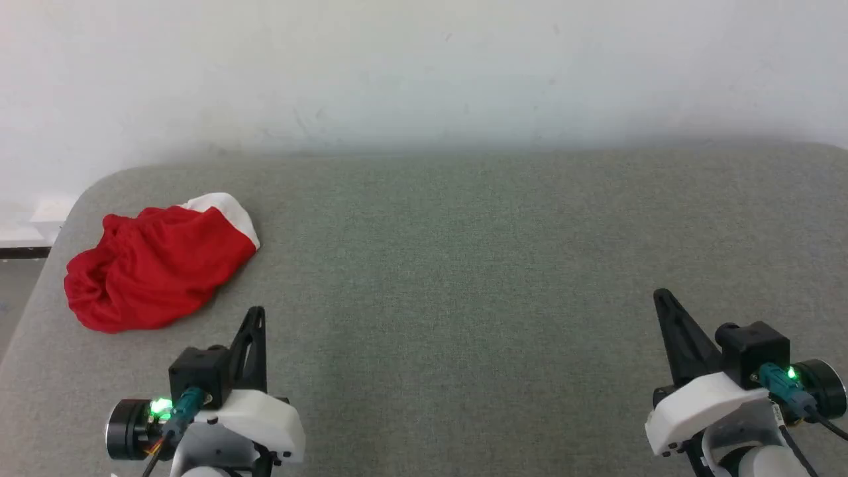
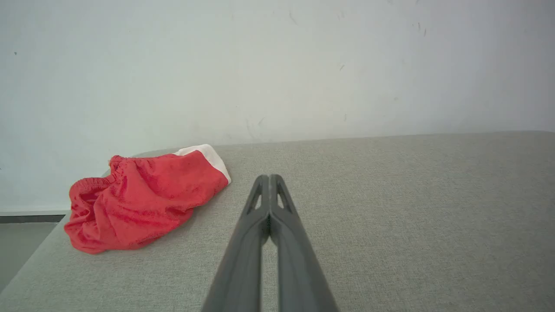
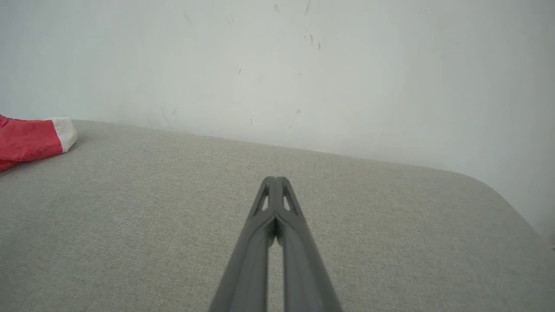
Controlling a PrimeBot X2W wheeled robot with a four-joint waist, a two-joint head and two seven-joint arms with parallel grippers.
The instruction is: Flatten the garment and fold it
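Observation:
The garment (image 1: 156, 262), red plush with a white stripe, lies crumpled in a heap near the far left corner of the grey surface; its gathered edge (image 2: 123, 164) faces left. No print shows on it. My left gripper (image 1: 258, 310) hovers just right of and nearer than the heap, apart from it, fingers pressed together and empty (image 2: 269, 177). My right gripper (image 1: 658, 293) sits far off at the lower right, also shut and empty (image 3: 275, 178). A bit of the garment (image 3: 30, 138) peeks in at the right wrist view's left edge.
The grey fabric-covered surface (image 1: 464, 265) has rounded corners and ends at a pale wall (image 1: 424, 66) behind. Its left edge (image 1: 33, 291) drops to the floor just beyond the garment. A wide stretch of bare surface lies between the grippers.

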